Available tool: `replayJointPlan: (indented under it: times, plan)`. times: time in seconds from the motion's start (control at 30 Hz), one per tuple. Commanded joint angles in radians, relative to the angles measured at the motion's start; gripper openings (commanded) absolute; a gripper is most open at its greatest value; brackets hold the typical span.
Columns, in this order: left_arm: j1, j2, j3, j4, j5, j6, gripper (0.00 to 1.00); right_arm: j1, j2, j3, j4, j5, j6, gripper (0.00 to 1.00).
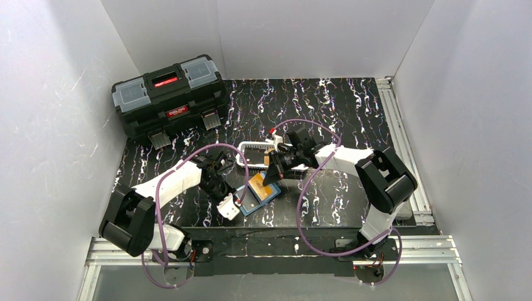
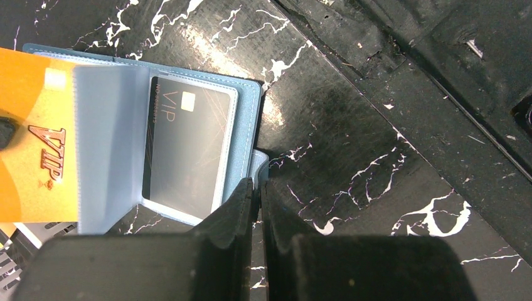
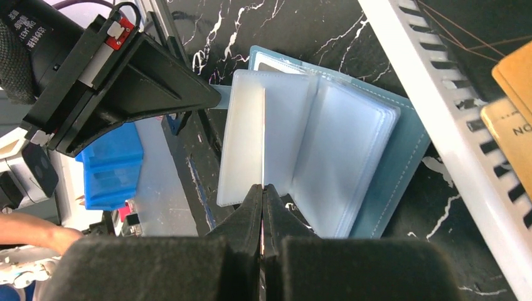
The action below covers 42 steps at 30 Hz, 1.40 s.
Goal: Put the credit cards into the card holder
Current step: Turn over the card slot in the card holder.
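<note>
card holder [image 2: 248,119] spread wide, orange card [image 2: 37,157] among its sleeves

we see the card holder lying spread on the black marbled table [image 2: 376,125], near the white mesh basket [image 3: 433,106]. the left gripper [image 2: 256,191] has its jaws closed on the holder's pale snap tab at the edge of the cover. the right gripper [image 3: 263,194] is clamped on the orange card, which from the right wrist shows only as a thin edge standing among the clear sleeves [image 3: 339,144]. those sleeves fan up on both sides of that edge, and in the left wrist view one frosted leaf lies across part of the orange card. a black card [image 2: 188,147] already sits in the sleeve against the cover. two tan cards [image 3: 511,119] rest in the basket, behind its rim. a black toolbox [image 1: 169,100] stands at the far left corner, well apart from all this. beyond the table edge we make out a blue bin [image 3: 106,169].
</note>
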Motion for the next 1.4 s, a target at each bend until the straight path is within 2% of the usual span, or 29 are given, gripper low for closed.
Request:
replayJointPlan:
  times: [0.0, 0.5, 0.57, 0.7, 1.07, 1.13, 1.27, 1.37]
  plan:
    - [-0.006, -0.024, -0.01, -0.019, 0.037, -0.002, 0.0, 0.016, 0.032, 0.062, -0.004, -0.048, -0.03, 0.01]
    - [-0.006, -0.022, -0.005, -0.006, 0.028, -0.015, 0.0, 0.052, 0.16, 0.181, -0.149, -0.067, -0.083, 0.01]
    - [-0.006, -0.024, -0.005, -0.005, 0.023, -0.022, 0.15, 0.057, 0.18, 0.2, -0.176, -0.051, -0.088, 0.01]
    - [-0.005, -0.033, -0.001, 0.001, 0.008, -0.022, 0.3, 0.057, 0.194, 0.214, -0.197, -0.035, -0.092, 0.01]
    - [0.057, 0.031, 0.22, -0.205, -0.026, 0.125, 0.39, 0.057, 0.193, 0.22, -0.211, -0.032, -0.099, 0.01]
    - [0.076, 0.044, 0.223, -0.149, -0.022, 0.126, 0.39, 0.057, 0.19, 0.221, -0.21, -0.033, -0.101, 0.01]
    - [0.081, 0.055, 0.099, 0.154, 0.03, 0.067, 0.32, 0.052, 0.164, 0.217, -0.198, -0.034, -0.096, 0.01]
    - [0.08, 0.074, 0.061, 0.196, 0.116, 0.09, 0.26, 0.032, 0.126, 0.188, -0.174, -0.015, -0.08, 0.01]
